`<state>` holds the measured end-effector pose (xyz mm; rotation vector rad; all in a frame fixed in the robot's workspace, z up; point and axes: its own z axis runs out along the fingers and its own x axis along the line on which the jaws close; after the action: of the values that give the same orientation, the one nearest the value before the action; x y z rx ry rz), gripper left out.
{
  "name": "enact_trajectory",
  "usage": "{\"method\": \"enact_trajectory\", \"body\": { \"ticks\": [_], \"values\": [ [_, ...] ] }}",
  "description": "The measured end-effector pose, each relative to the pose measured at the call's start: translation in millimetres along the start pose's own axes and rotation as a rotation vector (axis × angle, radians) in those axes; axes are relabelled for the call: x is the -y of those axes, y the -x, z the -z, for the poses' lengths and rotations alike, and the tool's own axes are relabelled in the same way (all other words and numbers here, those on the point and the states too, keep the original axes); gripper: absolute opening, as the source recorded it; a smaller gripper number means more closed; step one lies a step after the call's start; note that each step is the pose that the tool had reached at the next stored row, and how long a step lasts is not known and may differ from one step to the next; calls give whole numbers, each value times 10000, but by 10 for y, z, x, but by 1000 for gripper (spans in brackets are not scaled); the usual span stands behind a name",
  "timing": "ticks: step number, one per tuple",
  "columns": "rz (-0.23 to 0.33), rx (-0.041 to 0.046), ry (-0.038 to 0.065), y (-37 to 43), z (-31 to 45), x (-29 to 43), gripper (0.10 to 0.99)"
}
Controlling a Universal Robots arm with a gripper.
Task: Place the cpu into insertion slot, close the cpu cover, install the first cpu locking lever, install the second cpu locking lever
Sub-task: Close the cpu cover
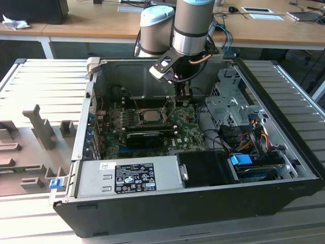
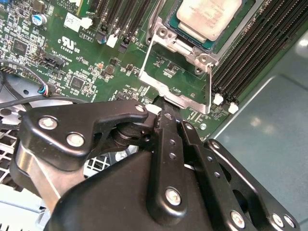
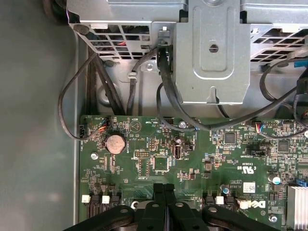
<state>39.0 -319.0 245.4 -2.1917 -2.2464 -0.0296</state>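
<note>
The jaws press together, holding nothing, by the raised cpu cover (image 2: pixel 185 102) beside the seated cpu (image 2: pixel 208 17).

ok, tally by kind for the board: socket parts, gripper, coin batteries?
chip: 1, sitting in the socket
socket: 1
cover frame: 1, open, not down over the chip
gripper: 1, shut, tip at the frame's free edge
coin battery: 1
Total: 5
</note>
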Motion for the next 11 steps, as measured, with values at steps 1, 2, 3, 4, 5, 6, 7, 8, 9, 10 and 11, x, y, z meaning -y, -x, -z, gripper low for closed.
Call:
{"method": "enact_trajectory", "body": {
  "ticks": [1,2,3,4,5,6,7,8,9,10,11],
  "values": [
    [0,0,0,0,0,5,106],
    [0,0,0,0,0,11,106],
    [0,0,0,0,0,18,106],
    [-1,0,0,-1,0,24,106],
    [-1,0,0,-1,0,31,106],
    [0,0,0,-1,0,40,106],
    [0,0,0,-1,1,48,106],
    [0,0,0,-1,1,57,106],
    [-1,0,0,-2,1,70,106],
    [0,0,0,-2,1,80,106],
    [0,-1,0,-2,1,89,106]
  ]
}}
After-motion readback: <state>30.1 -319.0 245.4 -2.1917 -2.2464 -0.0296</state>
